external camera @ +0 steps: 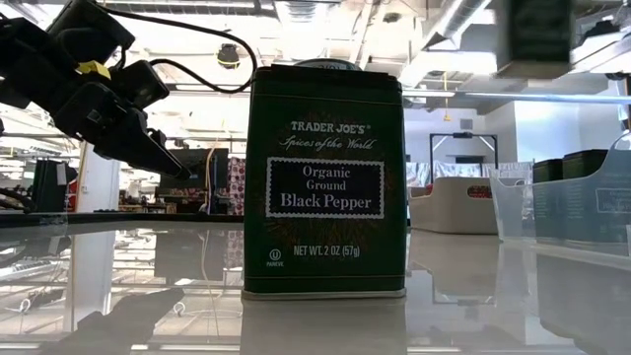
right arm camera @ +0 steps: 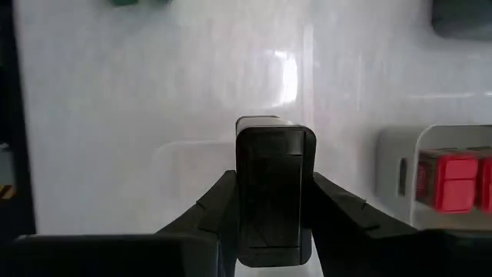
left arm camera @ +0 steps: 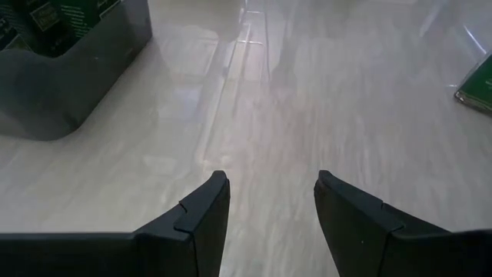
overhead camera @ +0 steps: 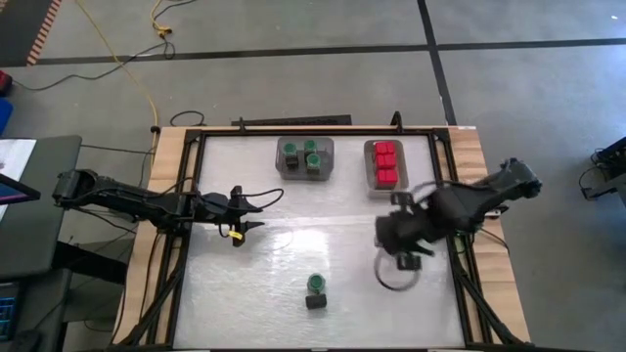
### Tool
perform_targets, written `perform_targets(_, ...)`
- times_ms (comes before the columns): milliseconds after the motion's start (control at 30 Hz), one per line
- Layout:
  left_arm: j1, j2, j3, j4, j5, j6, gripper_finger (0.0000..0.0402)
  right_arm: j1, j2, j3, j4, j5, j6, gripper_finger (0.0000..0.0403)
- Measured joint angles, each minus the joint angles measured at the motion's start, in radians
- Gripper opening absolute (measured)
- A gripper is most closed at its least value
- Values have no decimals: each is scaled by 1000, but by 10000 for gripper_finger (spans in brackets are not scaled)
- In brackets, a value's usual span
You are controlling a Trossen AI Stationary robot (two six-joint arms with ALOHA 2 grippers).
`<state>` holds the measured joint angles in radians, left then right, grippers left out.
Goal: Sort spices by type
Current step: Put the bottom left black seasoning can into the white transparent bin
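Nearest us the Black Pepper tin [external camera: 324, 183] still stood loose at the table's front edge with a green-lidded jar [overhead camera: 316, 283] just behind it, so we judged the sort well along but unfinished. Mid-table, our right gripper [right arm camera: 270, 223] was clamped on a dark tin [right arm camera: 274, 185], our left gripper [left arm camera: 270, 201] hovering half-open and empty. Beyond sat the filled trays, green-lidded jars [overhead camera: 304, 154] beside red-topped boxes [overhead camera: 385, 162].

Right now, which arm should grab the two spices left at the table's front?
Left. Its gripper hangs open and empty, up-left of the green-lidded jar and black pepper tin. The right gripper is shut on a dark tin.
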<state>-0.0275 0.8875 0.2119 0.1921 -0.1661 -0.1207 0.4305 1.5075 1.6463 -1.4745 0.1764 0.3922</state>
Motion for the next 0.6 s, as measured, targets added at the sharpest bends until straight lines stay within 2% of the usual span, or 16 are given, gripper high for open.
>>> perform_targets(167,0,0,0,0,0,-12,183,141,-15,-4,-92,36,180,148)
perform_targets(333,0,0,0,0,0,-15,183,240,-23,-117,-76,40,286,148)
perform_targets(600,0,0,0,0,0,-30,183,327,-113,-383,138,44,361,148)
